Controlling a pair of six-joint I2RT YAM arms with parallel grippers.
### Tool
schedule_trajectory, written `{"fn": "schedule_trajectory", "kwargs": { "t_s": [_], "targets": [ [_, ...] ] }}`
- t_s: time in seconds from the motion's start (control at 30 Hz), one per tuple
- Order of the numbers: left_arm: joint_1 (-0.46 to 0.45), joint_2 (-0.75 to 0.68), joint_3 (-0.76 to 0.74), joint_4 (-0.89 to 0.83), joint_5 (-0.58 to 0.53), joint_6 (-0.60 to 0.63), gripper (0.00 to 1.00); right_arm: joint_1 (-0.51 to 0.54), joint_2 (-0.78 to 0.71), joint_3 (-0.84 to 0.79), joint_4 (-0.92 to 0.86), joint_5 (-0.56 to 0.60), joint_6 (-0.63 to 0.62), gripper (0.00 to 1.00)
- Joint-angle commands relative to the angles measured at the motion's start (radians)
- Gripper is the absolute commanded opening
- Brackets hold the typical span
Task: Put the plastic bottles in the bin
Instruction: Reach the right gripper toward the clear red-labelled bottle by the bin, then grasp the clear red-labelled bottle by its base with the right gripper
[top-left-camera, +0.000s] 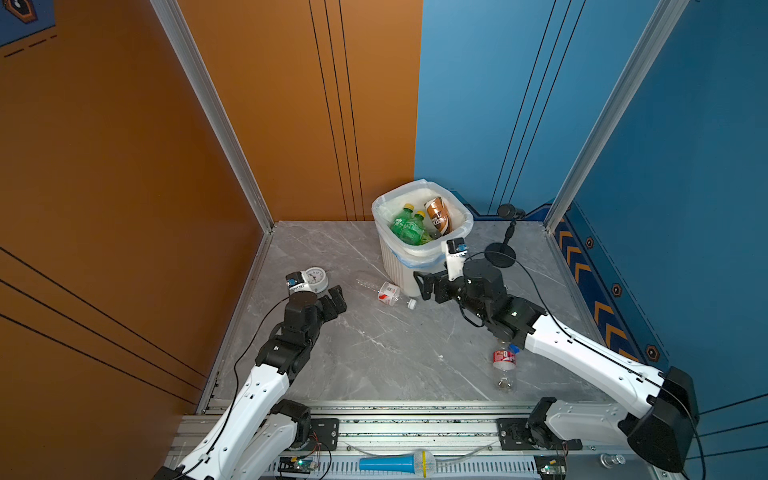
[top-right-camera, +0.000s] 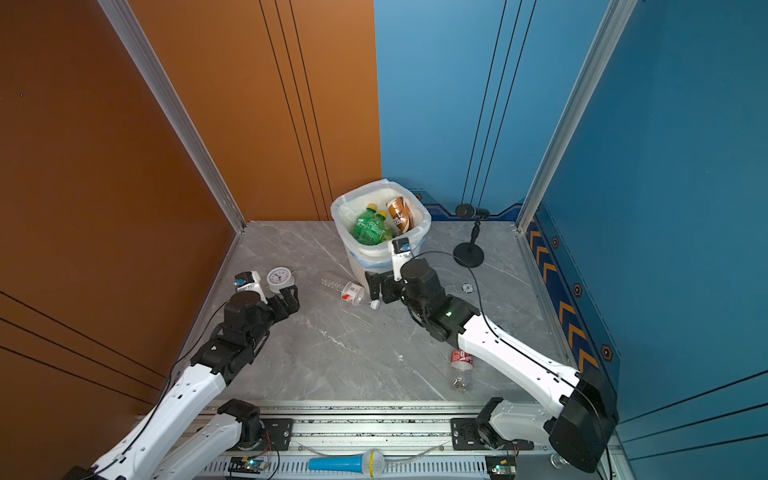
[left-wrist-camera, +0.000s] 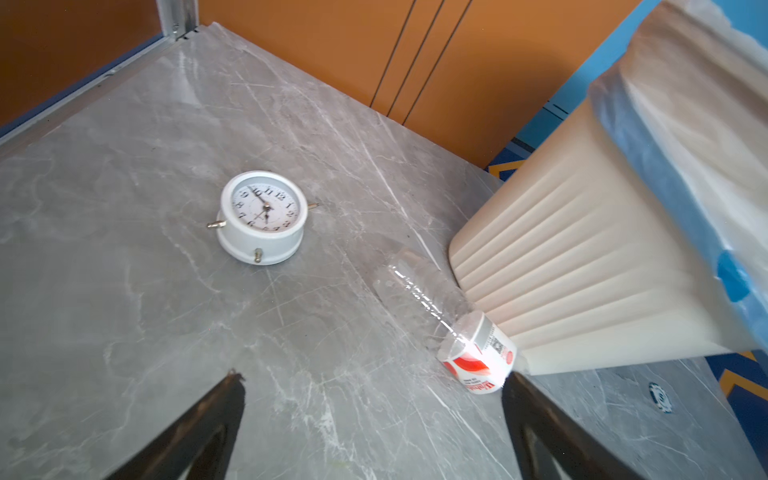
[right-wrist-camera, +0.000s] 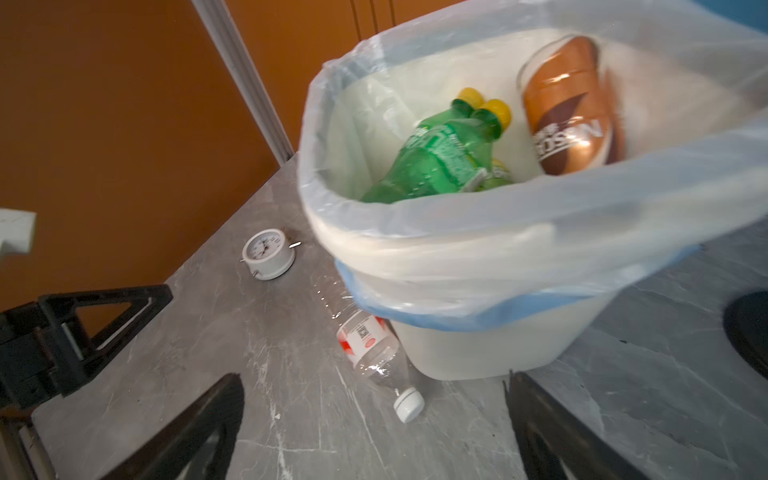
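Observation:
The white ribbed bin (top-left-camera: 395, 266) (top-right-camera: 374, 251) (right-wrist-camera: 457, 241) stands at the back with a translucent bag liner. Inside lie two green bottles (top-left-camera: 405, 226) (right-wrist-camera: 440, 153) with yellow caps and a brown can (top-left-camera: 438, 216) (right-wrist-camera: 569, 124). A clear bottle (top-left-camera: 386, 293) (top-right-camera: 351, 291) (left-wrist-camera: 478, 353) (right-wrist-camera: 365, 336) with a red-and-white label and a white cap lies on the table against the bin's foot. Another clear bottle (top-left-camera: 503, 361) (top-right-camera: 461, 361) with a red label lies under my right forearm. My right gripper (top-left-camera: 420, 286) (right-wrist-camera: 374, 376) is open high above the table. My left gripper (top-left-camera: 337, 299) (left-wrist-camera: 372, 376) is open and empty, left of that bottle.
A small white alarm clock (top-left-camera: 314, 278) (left-wrist-camera: 264, 216) lies beside my left wrist. A black round-based stand (top-left-camera: 500, 253) stands right of the bin, with a small round token (top-right-camera: 467, 287) near it. A blue microphone (top-left-camera: 395, 462) lies on the front rail. Walls close three sides.

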Motion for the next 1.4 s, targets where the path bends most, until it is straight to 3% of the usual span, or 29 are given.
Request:
{"fn": "schedule_trajectory", "kwargs": {
  "t_s": [0.0, 0.17, 0.43, 0.7, 1.07, 1.2, 1.37],
  "targets": [
    [0.043, -0.059, -0.04, -0.02, -0.021, -0.053, 0.98, 0.084, 0.107, 0.082, -0.081, 0.042, -0.096, 1.0],
    [0.098, -0.157, -0.079, -0.053, -0.022, -0.066, 0.98, 0.169, 0.284, 0.214, -0.157, 0.036, -0.16, 1.0],
    [0.153, -0.236, -0.098, -0.112, -0.002, -0.079, 0.98, 0.166, 0.572, 0.474, -0.339, 0.074, -0.196, 1.0],
    [0.18, -0.26, -0.098, -0.134, 0.016, -0.081, 0.98, 0.162, 0.775, 0.633, -0.364, 0.239, -0.275, 1.0],
    [0.215, -0.266, -0.114, -0.137, 0.039, -0.087, 0.98, 0.144, 0.968, 0.751, -0.348, 0.333, -0.33, 1.0],
    [0.225, -0.263, -0.113, -0.136, 0.054, -0.091, 0.98, 0.129, 1.003, 0.78, -0.356, 0.296, -0.306, 1.0],
    [0.24, -0.259, -0.119, -0.134, 0.063, -0.092, 0.98, 0.1, 1.019, 0.783, -0.362, 0.146, -0.239, 0.98]
  ]
}}
